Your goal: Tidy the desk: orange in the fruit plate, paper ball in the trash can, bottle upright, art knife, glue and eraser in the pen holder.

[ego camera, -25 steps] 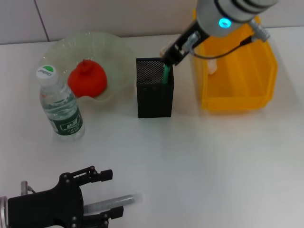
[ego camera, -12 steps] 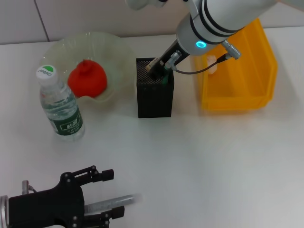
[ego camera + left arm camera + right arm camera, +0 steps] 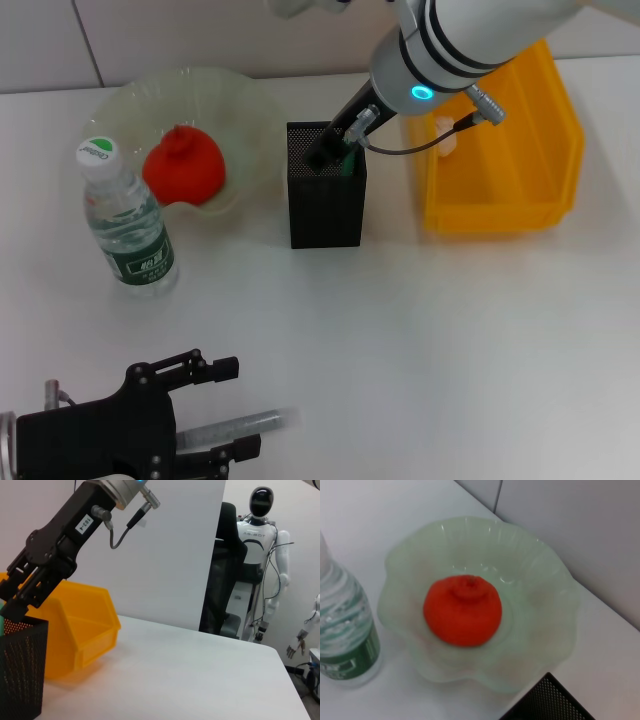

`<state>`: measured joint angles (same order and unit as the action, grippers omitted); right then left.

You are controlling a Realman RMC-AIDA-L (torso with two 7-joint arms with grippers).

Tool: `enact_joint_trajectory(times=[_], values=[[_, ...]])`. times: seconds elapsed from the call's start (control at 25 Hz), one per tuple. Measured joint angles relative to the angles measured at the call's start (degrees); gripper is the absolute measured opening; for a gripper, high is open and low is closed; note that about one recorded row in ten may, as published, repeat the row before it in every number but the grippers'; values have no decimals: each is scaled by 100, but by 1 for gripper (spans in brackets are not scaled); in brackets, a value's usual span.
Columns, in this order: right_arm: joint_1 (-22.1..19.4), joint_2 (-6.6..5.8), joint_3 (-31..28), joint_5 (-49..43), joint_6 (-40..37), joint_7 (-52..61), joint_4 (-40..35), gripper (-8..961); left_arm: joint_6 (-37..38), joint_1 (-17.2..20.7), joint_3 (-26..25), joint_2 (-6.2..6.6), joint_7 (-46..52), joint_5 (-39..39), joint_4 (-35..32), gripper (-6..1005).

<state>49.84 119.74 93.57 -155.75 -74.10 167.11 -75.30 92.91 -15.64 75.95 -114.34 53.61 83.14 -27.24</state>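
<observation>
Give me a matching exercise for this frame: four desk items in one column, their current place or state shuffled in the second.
Items:
1. orange
2. bottle
3. right gripper
4. left gripper

Places or states:
A. low at the near edge of the desk, away from the items
B. at the mouth of the pen holder
C. standing upright beside the fruit plate
D. lying in the fruit plate

Pairs: 1-D, 2-C, 3-B, 4-A

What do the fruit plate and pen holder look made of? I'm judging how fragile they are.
The fruit plate looks like translucent pale-green glass, glossy with a wavy rim, though it could be plastic. The pen holder looks like black metal mesh: fine perforations show through its walls.
</observation>
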Motion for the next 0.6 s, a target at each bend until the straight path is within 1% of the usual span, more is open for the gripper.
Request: enact_joint_trajectory(times=[0.16, 0.2, 0.24, 0.28, 0.32, 0.36, 0.4, 0.44, 0.48, 0.52, 0.6], values=[[-130, -5, -37, 115, 10, -8, -230, 651, 36, 16, -3, 9, 0, -7, -4, 792], [-334, -20, -70, 140, 27, -16, -587, 662, 93, 34, -12, 13, 0, -24, -26, 792], [-334, -20, -70, 140, 27, -16, -587, 673, 93, 34, -12, 13, 0, -24, -26, 792], [-749, -28, -119, 185, 94, -125, -1177, 683, 213, 47, -106, 19, 0, -25, -53, 792], [-749, -28, -119, 185, 94, -125, -1177, 694, 213, 47, -106, 19, 0, -25, -53, 792], [-1089, -29, -162, 263, 163, -267, -1600, 705, 288, 49, -178, 26, 0, -21, -58, 792], [-1708, -28, -238, 579, 363, -662, -2262, 716, 456, 51, -339, 45, 1, -3, -62, 791], [-1708, -28, -238, 579, 363, -662, -2262, 727, 456, 51, -339, 45, 1, -3, -62, 791], [-2541, -17, -294, 1196, 750, -1329, -2926, 737, 602, 51, -451, 59, 0, 0, -70, 791], [-2993, -11, -303, 1605, 1021, -1794, -3192, 748, 750, 52, -597, 67, -1, 1, -96, 791], [-3762, -3, -304, 2423, 1487, -2702, -3384, 772, 806, 53, -653, 68, -1, 1, -112, 791]])
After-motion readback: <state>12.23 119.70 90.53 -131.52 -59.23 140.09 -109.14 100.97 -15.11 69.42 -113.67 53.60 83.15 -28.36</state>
